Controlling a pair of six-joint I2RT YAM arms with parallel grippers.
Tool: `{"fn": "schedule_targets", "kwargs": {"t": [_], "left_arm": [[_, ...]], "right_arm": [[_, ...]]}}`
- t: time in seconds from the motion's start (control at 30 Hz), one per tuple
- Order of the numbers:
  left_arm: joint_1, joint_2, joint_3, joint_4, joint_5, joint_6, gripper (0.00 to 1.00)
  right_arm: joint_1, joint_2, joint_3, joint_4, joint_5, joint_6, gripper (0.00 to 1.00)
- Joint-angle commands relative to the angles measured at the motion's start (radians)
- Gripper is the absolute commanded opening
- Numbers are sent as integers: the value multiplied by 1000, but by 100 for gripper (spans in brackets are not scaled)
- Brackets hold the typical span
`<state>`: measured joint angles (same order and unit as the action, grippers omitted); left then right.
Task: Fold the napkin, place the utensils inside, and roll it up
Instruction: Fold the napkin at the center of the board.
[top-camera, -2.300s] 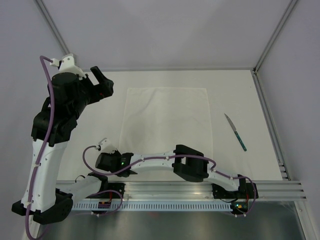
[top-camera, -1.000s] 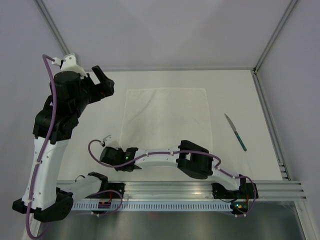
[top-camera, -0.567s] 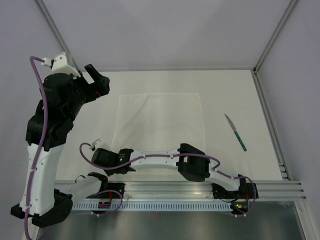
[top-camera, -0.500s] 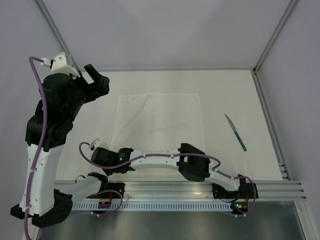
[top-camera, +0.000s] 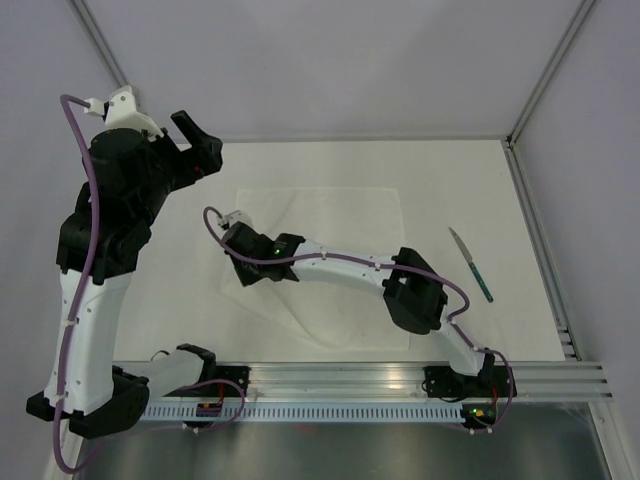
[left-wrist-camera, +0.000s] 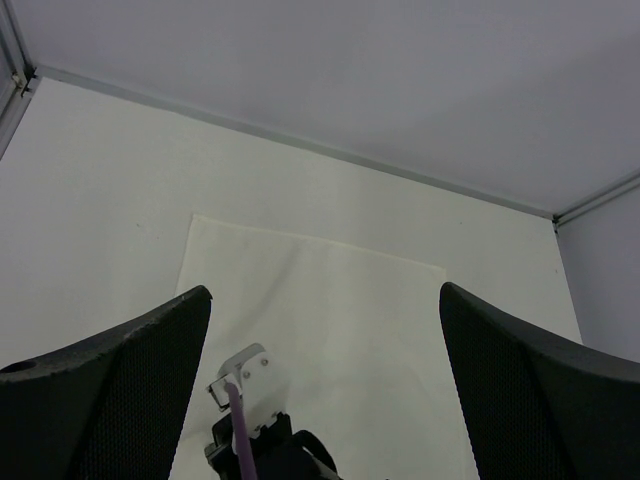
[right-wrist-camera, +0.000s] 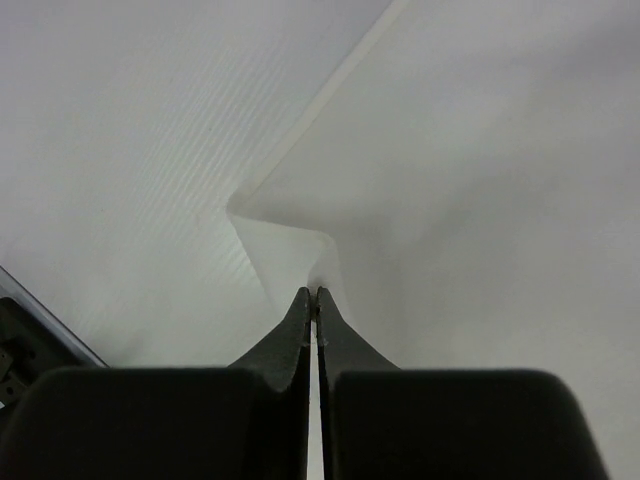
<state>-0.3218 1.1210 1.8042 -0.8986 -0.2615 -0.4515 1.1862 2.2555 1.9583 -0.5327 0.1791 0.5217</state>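
**Right hand pinches a napkin corner; left hand hangs open above**

The thin white cloth napkin (top-camera: 330, 250) lies spread mid-tabletop (top-camera: 470, 180), so close to it in colour that its edges are faint in the overhead view. The right arm crosses the cloth and hides part of its near-left area.

The right hand (top-camera: 248, 275) sits at that left edge, its fingertips hard to make out from above. The right wrist view settles it: the right hand (right-wrist-camera: 314, 295) is closed, its two dark fingers pressed together with a small folded peak of the napkin (right-wrist-camera: 450, 150) caught at their tips. The hand's base is cut off by the lower edge.

The left hand (top-camera: 200, 140) is held high near the far-left corner, holding nothing. In its own view the left hand (left-wrist-camera: 322, 292) is spread wide, looking down on the napkin (left-wrist-camera: 300, 265).

A slim knife with a dark teal-green handle (top-camera: 472, 265) lies on the tabletop right of the napkin, apart from it. Neither wrist view shows it.
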Motion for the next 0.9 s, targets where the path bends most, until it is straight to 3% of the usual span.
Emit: {"fn": "schedule_targets", "kwargs": {"t": [0.0,0.63,0.87], "left_arm": [[6,31,37,55,-18,-27,100],[112,266,-14,213,79,-141,100],[129,379,-49,305,113,-171,94]], "right_arm": [[-34,-97,-30,20,-27,-31,0],[-365,-188,-165,60,-33,-89,0],[-451,-185,-173,86,-20,-123,0]]}}
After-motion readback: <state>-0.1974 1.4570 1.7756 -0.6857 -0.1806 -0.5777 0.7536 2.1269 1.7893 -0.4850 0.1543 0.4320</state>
